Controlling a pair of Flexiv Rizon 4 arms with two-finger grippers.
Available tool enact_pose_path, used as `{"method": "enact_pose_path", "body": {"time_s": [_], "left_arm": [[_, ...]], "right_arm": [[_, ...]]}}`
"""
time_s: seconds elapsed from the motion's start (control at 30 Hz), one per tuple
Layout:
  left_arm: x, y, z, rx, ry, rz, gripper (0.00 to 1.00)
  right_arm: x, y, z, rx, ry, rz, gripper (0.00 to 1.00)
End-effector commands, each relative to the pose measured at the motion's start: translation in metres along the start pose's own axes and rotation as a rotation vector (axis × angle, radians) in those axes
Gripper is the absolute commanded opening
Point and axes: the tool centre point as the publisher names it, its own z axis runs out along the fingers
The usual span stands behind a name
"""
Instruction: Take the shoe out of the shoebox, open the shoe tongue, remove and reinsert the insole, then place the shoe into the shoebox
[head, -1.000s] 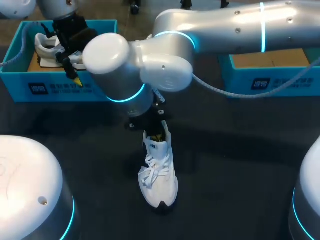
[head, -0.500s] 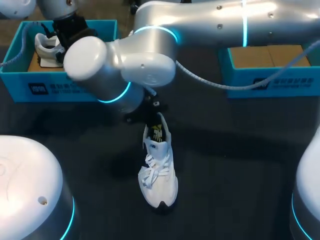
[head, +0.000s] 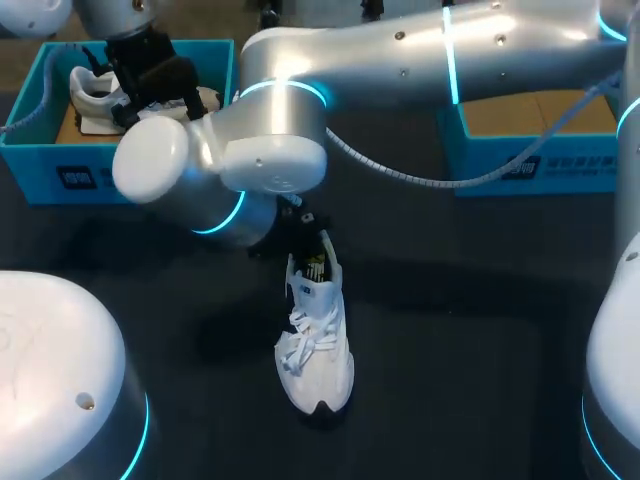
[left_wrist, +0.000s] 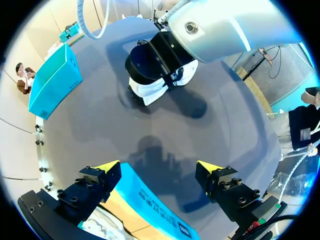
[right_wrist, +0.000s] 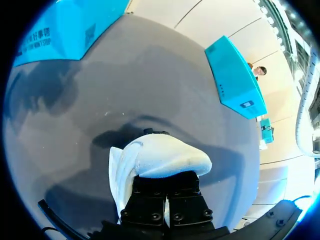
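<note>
Right tool (right_wrist: 167, 192) closed narrowly on heel of white lace-up shoe (head: 315, 340) lying on dark table (head: 480, 350), likely steadying it for insole work | left tool (left_wrist: 157, 171) wide open, empty, over turquoise cardboard shoebox (head: 120, 175) beyond shoe's heel.

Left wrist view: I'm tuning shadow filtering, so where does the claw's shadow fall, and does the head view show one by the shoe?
Left wrist view: the left claw casts a soft dark shadow on the table ahead of it. Head view: a faint shadow lies beside the shoe.
</note>
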Motion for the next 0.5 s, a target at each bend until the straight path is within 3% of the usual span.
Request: {"method": "enact_pose_path", "body": {"time_s": [0.03,0.5], "left_arm": [[0.000,0.000,-0.001,-0.003,0.001,0.000,1.00],[0.000,0.000,-0.001,-0.003,0.001,0.000,1.00]], "right_arm": [[0.006,-0.011,0.002,-0.016,-0.033,0.041,0.00],[-0.004,-0.023,-0.006,-0.029,-0.114,0.026,0.00]]}}
